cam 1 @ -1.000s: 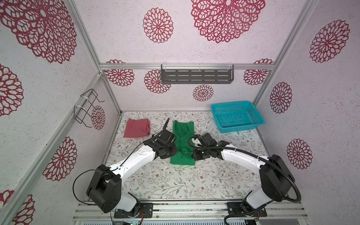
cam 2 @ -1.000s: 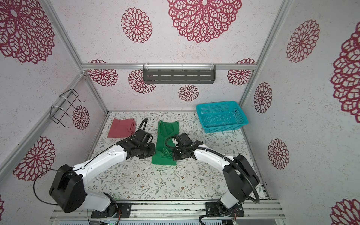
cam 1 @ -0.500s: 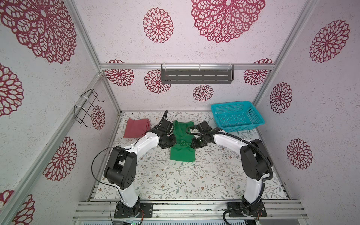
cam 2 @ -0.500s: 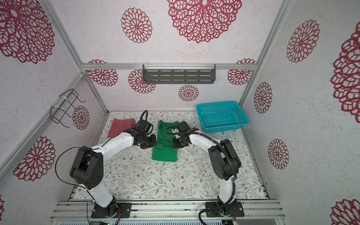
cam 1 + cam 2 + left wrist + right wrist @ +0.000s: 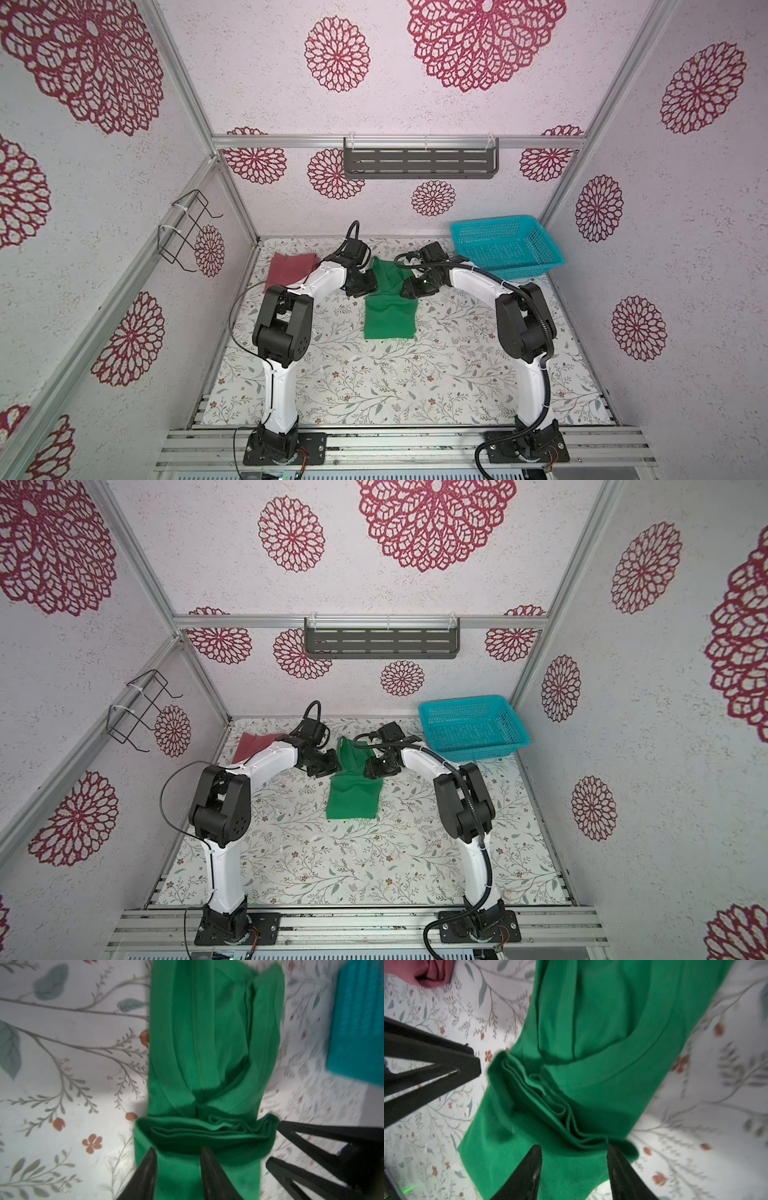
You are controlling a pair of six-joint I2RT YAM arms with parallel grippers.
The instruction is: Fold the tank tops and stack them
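Top views: floral tabletop (image 5: 374,382), rosette-patterned walls (image 5: 457,104), green tank top (image 5: 390,316) mid-table.

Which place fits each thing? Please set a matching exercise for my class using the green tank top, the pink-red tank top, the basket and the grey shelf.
Things:
1 green tank top
2 pink-red tank top
3 basket
4 grey shelf

Places:
A back right corner of the table
B on the back wall
C middle of the table
D back left of the table

Pairs: 1-C, 2-D, 3-A, 4-B
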